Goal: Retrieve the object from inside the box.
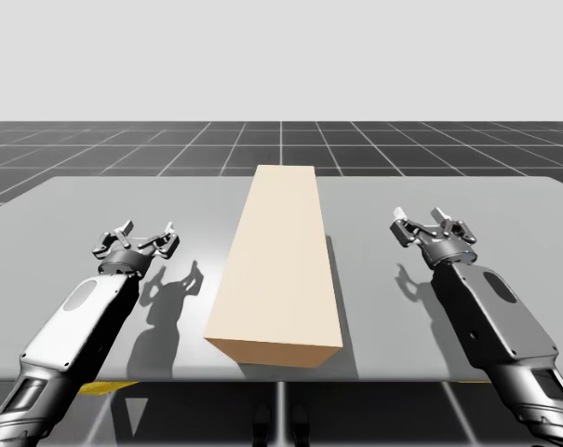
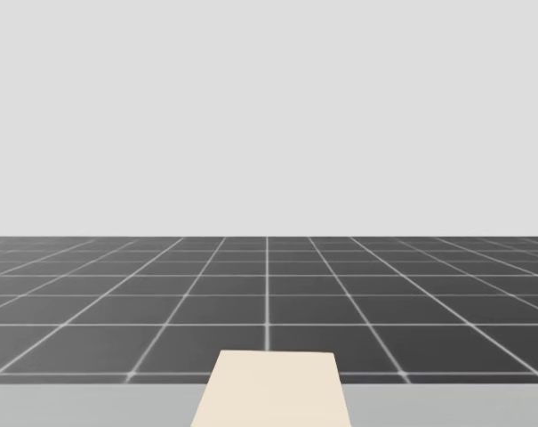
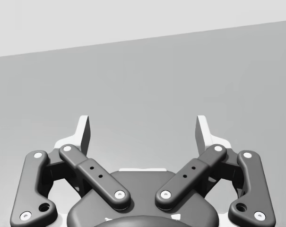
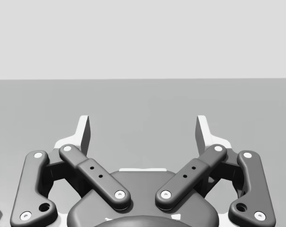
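You've got the long tan rectangular box [image 1: 279,261] lying lengthwise down the mid of the flat grey bench [image 1: 95,200], near end by the front edge, far end toward the back edge. Your left end effector [image 1: 149,229] sits over the bench, left of the box and well apart from it. Your right end effector [image 1: 419,217] is right of the box, also well apart, approx opposite the left one. The dark gridded floor [image 1: 281,144] runs behind the bench. In the head view, the box's far end is centred, w/ floor beyond.
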You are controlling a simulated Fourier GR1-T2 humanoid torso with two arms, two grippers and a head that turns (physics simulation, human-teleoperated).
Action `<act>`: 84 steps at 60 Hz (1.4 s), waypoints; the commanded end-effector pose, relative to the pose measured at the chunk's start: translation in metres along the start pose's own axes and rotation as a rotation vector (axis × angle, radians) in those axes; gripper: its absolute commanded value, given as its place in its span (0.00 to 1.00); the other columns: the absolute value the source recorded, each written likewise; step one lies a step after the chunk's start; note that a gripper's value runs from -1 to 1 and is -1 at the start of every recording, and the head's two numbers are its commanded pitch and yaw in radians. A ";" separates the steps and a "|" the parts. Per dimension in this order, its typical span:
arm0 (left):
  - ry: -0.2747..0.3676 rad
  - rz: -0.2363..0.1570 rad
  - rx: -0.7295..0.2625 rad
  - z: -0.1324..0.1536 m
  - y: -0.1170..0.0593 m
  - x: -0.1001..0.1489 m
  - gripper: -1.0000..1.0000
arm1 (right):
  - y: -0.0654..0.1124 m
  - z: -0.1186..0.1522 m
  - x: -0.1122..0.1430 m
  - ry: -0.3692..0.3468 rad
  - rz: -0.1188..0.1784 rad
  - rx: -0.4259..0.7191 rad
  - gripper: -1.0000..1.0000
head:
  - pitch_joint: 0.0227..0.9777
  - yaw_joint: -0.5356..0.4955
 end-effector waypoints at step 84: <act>0.018 -0.154 -1.017 0.066 -0.163 0.005 0.00 | 0.055 0.058 -0.020 -0.005 0.256 0.887 0.00 | 0.07 0.51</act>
